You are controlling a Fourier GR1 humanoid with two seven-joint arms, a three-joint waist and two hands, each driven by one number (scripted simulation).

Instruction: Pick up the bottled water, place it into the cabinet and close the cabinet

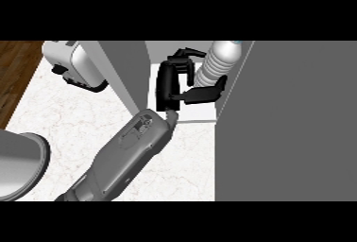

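At far left a grey bowl [21,165] pokes in at the counter [63,123] edge, with a toaster [77,64] behind it. A grey panel [129,71] stands next, seemingly the cabinet's left side wall. Right of it the hand [171,80] reaches into the cabinet [293,118], fingers and thumb curled round the upright bottle [219,61], beside the cabinet's right wall.

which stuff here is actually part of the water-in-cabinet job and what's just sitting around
Part of the job:
- bottled water, standing upright inside the cabinet
- cabinet, its door open
- hand, curled round the bottle

Just sitting around:
- toaster at the back left of the counter
- grey round thing at the left edge
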